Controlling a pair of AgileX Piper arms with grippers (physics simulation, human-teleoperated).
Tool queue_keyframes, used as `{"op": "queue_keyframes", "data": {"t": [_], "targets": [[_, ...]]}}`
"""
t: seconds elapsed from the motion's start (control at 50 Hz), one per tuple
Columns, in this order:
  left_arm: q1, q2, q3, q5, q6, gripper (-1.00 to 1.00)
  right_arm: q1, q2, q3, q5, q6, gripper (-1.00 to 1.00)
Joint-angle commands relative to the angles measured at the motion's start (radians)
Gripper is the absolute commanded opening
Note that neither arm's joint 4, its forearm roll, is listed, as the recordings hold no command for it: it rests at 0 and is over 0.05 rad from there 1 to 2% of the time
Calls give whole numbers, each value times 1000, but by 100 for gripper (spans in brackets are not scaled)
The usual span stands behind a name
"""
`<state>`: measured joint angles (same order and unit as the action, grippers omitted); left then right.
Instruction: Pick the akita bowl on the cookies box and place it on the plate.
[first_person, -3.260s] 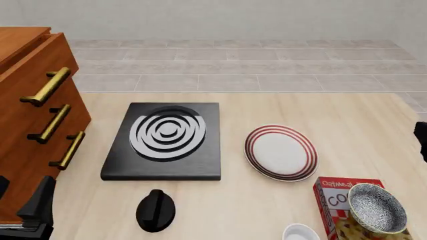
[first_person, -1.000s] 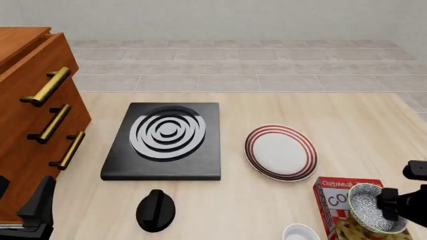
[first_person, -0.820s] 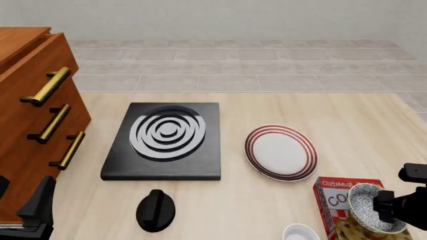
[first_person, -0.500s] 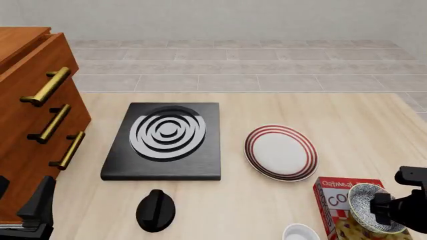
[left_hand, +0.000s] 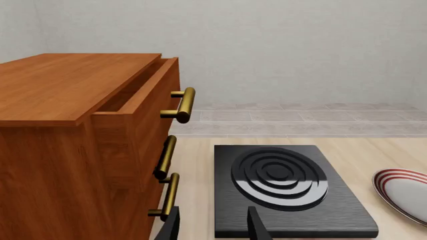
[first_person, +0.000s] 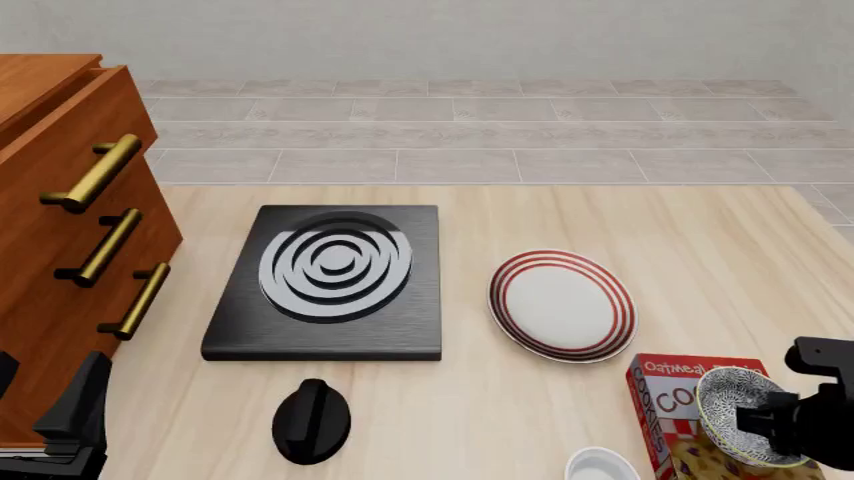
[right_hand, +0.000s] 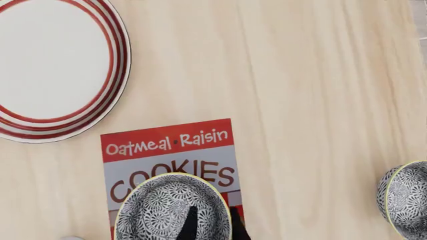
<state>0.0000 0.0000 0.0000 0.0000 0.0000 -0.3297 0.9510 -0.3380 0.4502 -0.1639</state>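
akita bowl (first_person: 733, 415) — mouth facing up

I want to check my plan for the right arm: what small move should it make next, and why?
Probably lift the bowl straight up, once the grip is firm. The right gripper has its fingers on either side of the bowl's rim, the bowl sits on the cookie box, and the plate is bare.

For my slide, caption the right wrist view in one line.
Right gripper straddling the akita bowl's rim above the cookies box, the plate waiting nearby and a second speckled bowl at the frame's edge.
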Motion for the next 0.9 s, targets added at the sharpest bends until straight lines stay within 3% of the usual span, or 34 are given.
{"op": "queue_keyframes", "data": {"t": [0.02,0.1,0.4,0.68,0.9], "targets": [[0,0,0,0,0,100,-19,-30,-22,20,1,-100],[0,0,0,0,0,100,-38,-29,-32,22,-25,-100],[0,0,0,0,0,100,-22,-56,-43,38,-23,-100],[0,0,0,0,0,100,83,-180,-172,178,42,-100],[0,0,0,0,0,100,137,-187,-286,225,86,-100]]}}
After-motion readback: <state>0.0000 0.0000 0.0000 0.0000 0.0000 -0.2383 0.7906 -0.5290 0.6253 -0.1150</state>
